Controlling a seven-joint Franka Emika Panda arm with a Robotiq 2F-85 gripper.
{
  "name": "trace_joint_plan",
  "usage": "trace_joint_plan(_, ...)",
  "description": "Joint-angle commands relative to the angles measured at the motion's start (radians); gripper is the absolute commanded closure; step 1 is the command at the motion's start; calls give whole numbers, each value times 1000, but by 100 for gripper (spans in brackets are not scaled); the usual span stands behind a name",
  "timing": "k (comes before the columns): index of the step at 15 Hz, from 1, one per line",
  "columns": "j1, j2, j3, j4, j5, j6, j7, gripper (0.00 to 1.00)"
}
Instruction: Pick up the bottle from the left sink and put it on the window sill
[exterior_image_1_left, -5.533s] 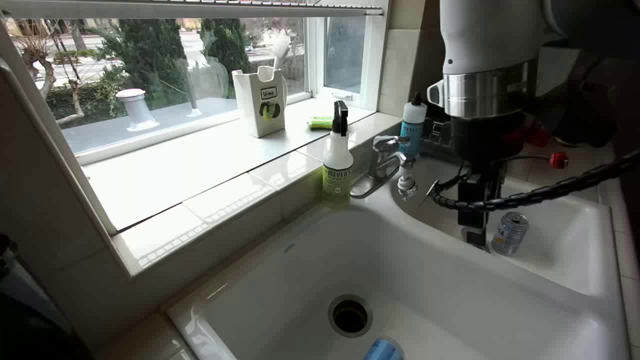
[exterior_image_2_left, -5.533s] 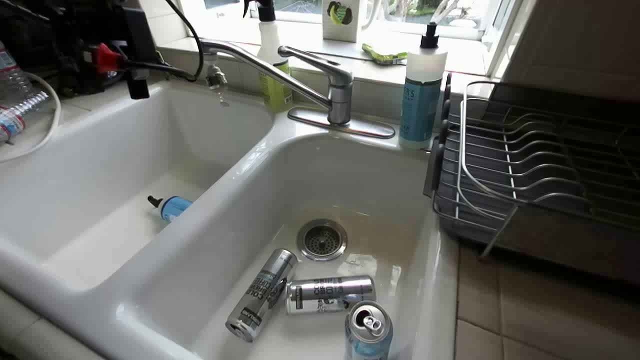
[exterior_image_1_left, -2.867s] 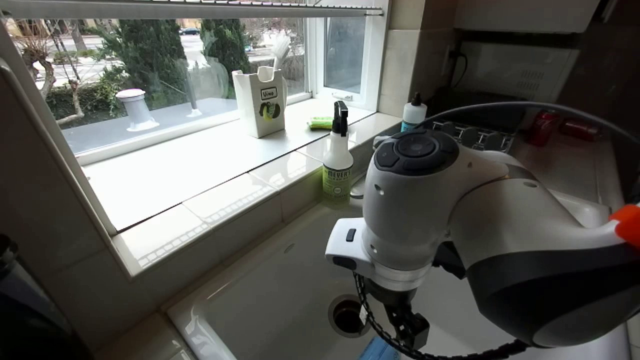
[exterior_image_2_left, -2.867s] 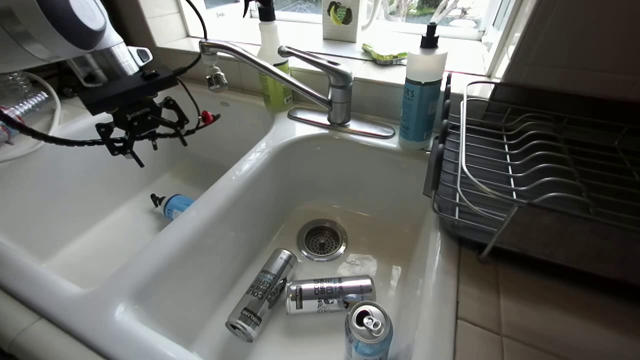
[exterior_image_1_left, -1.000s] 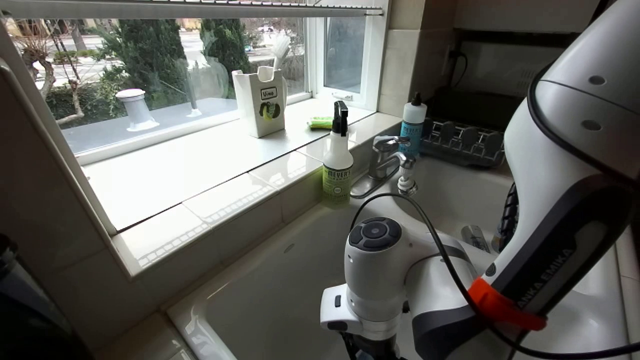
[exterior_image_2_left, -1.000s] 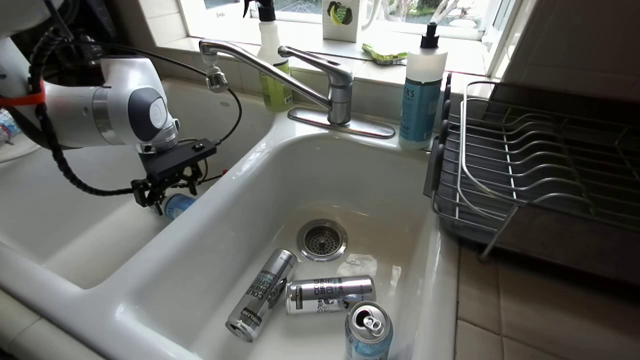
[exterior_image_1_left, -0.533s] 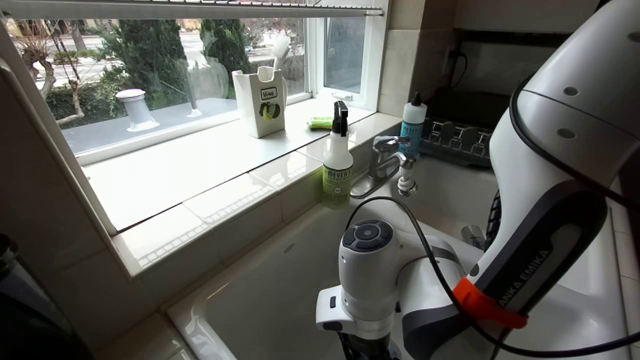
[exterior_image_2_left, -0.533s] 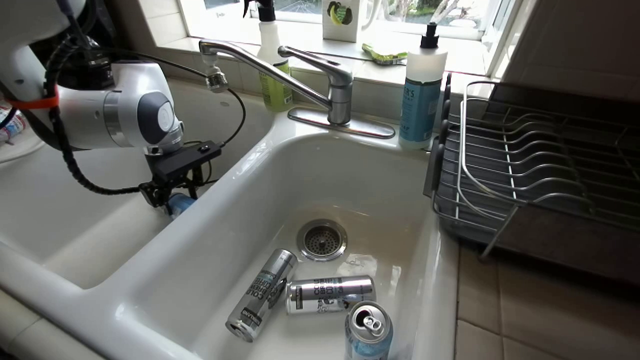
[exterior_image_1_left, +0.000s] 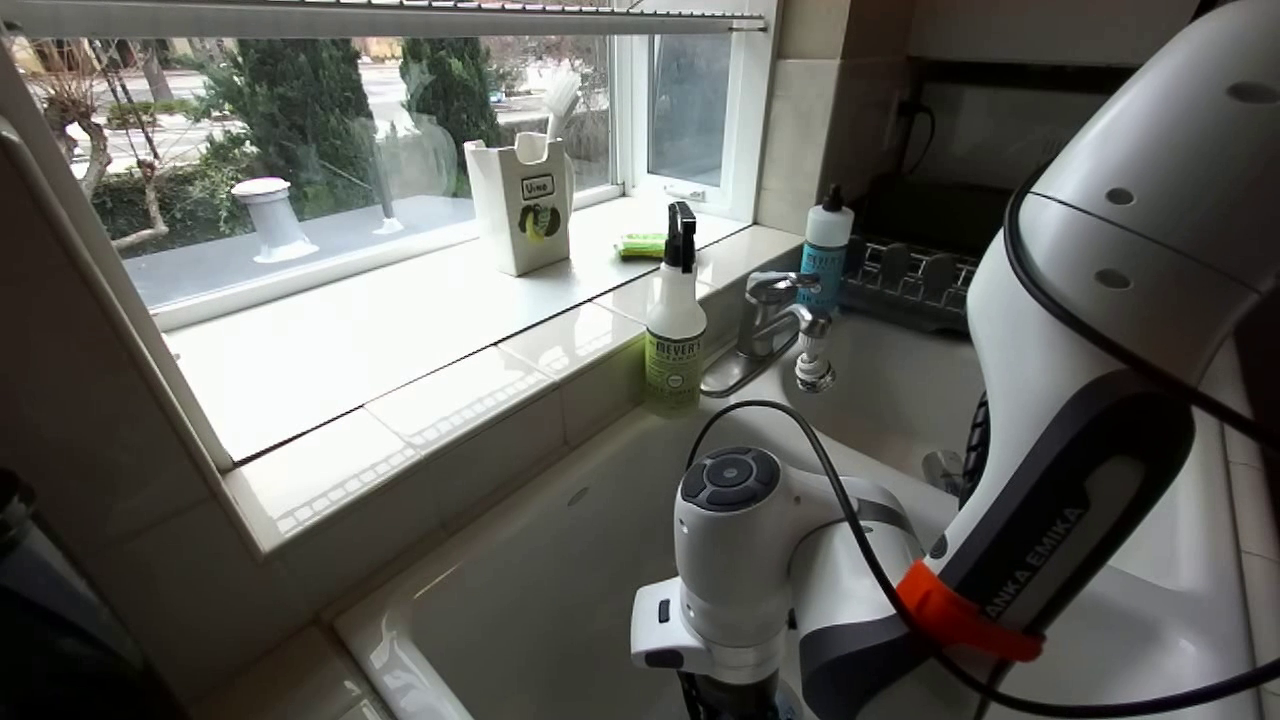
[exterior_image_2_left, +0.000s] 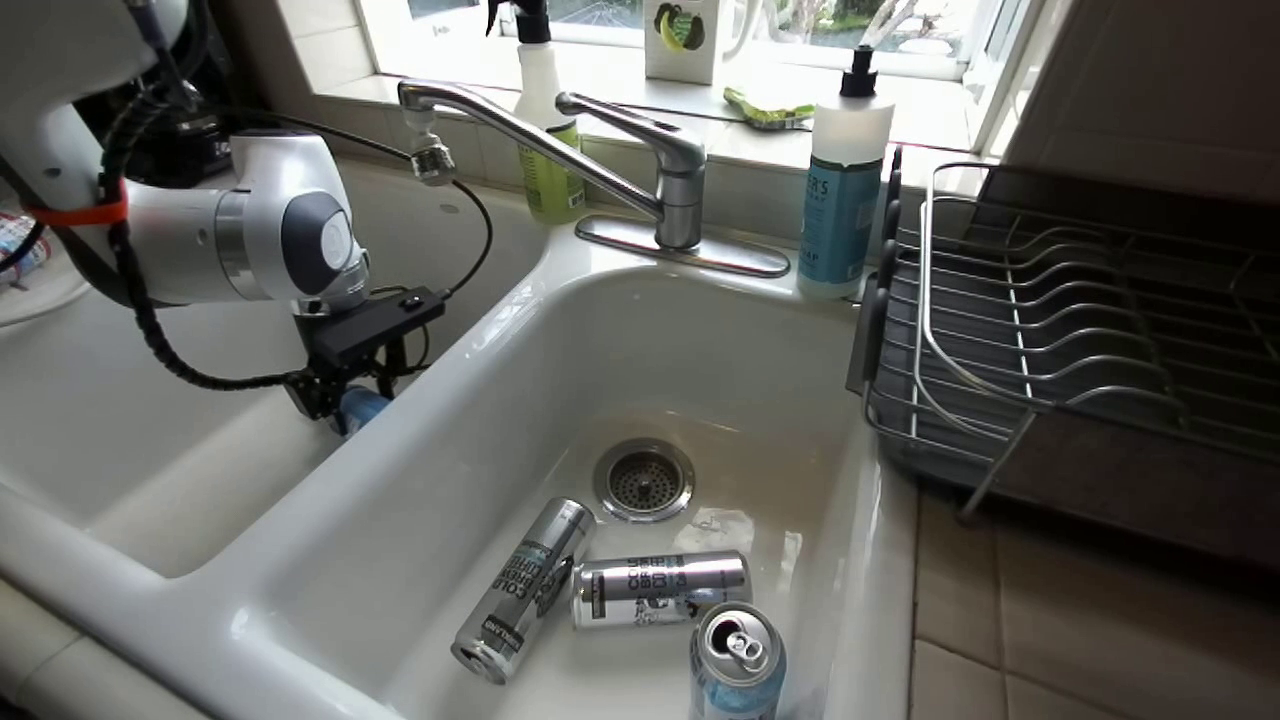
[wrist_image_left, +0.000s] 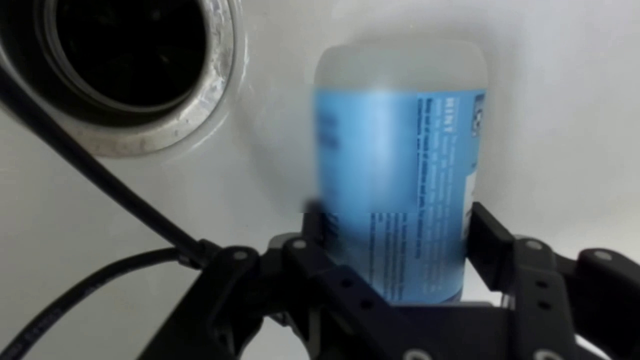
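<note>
The bottle (wrist_image_left: 395, 150) lies on its side on the floor of the left sink (exterior_image_2_left: 190, 500), its blue label facing up beside the dark round drain. My gripper (wrist_image_left: 400, 232) is closing on the bottle's body, one black finger pad (wrist_image_left: 492, 245) at its right side and the other at its left. The black pump head is hidden under the gripper. In an exterior view only a bit of blue label shows beneath the gripper (exterior_image_2_left: 345, 400). The pale window sill (exterior_image_1_left: 350, 360) runs along the window above the sink.
A green-labelled spray bottle (exterior_image_1_left: 675, 350) and the faucet (exterior_image_2_left: 680, 190) stand between sink and sill. On the sill are a white carton-shaped pitcher (exterior_image_1_left: 525, 205) and a green item (exterior_image_1_left: 642, 245). Three cans lie or stand in the other basin (exterior_image_2_left: 740, 380). A dish rack (exterior_image_2_left: 1040, 300) flanks it.
From high above, the arm has come down into the left sink. Over the last second the gripper shifted slightly lower and its jaws began closing on the bottle.
</note>
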Motion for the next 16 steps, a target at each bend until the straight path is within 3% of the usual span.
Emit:
trace_joint_plan(1, -4, -2, 0, 2, -14, 1, 1, 56)
trace_joint_plan(8, -65, -106, 58, -71, 71, 51, 9, 56)
trace_joint_plan(16, -117, -305, 147, -200, 224, 212, 73, 56)
